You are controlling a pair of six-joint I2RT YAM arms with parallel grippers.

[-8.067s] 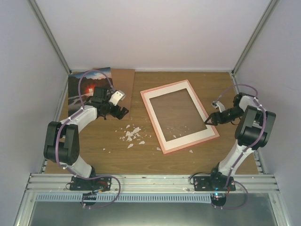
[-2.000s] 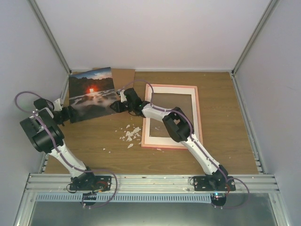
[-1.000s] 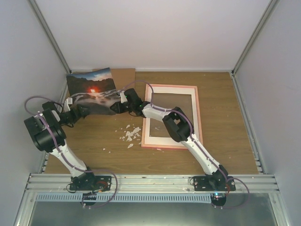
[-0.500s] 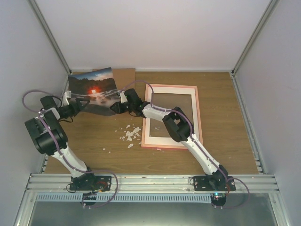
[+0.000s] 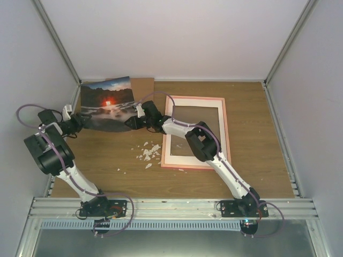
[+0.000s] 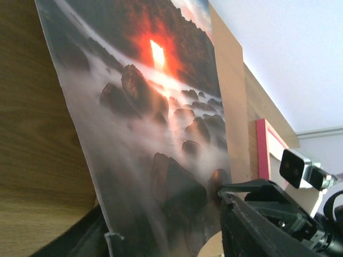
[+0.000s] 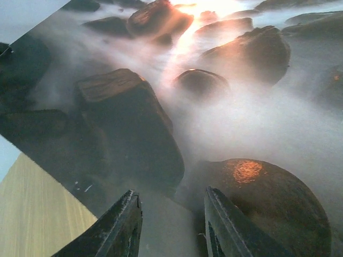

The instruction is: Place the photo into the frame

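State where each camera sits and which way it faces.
Top external: above and behind the bases, looking down on the table, frame and both arms.
Left wrist: low by the left gripper, looking along the photo toward the frame; the right arm shows at right.
Right wrist: close over the photo, its fingers at the bottom.
All three share the photo.

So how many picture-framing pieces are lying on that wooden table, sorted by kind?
Landscape photo print with a red sun: 1
Bright pink rectangular picture frame: 1
White cardboard mat: 1
Brown backing board: 1
Total: 4, not counting the scattered white crumbs.
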